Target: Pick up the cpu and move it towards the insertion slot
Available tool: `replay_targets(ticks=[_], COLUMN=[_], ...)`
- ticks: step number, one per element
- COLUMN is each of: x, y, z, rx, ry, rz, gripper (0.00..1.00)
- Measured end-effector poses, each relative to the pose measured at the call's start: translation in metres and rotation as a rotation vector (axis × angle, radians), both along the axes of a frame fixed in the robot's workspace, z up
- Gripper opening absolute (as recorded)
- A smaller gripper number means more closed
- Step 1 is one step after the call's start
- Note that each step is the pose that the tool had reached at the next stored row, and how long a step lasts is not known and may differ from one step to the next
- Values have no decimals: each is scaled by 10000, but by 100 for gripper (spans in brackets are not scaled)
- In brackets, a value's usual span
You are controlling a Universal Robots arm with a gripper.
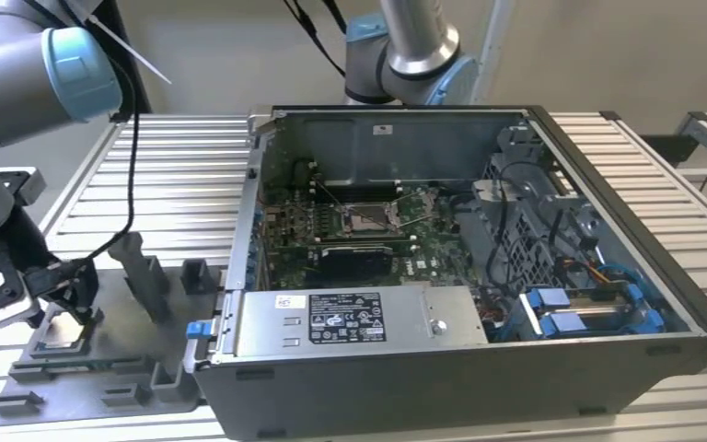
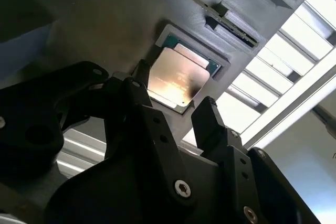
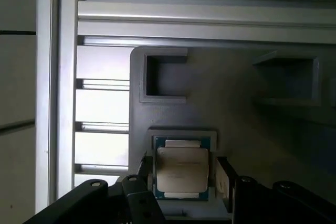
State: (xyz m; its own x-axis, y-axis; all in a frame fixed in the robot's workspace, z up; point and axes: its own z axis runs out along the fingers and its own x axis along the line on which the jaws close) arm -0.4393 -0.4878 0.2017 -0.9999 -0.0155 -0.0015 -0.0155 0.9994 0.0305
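The cpu (image 3: 182, 169) has a pale metal top with a soft satin sheen and a green board rim. The tray (image 3: 236, 98) looks like matt grey plastic, finely grained. The gripper (image 2: 174, 86) has matt black fingers (image 2: 212, 129) with bright metal screws (image 2: 182, 186). The table (image 1: 181, 166) is ribbed pale metal. The computer case (image 1: 390, 138) is dull grey sheet metal.

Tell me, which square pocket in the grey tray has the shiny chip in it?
The pocket at the hand holds the cpu; the two other square pockets are empty.
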Motion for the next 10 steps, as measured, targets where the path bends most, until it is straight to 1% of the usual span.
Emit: replay_targets(ticks=[7,10], x=[0,-1], y=[-37,-45], z=[-61,-88], rx=[-5,-7], ry=[0,-1], rz=[-90,-140], gripper=[100,100])
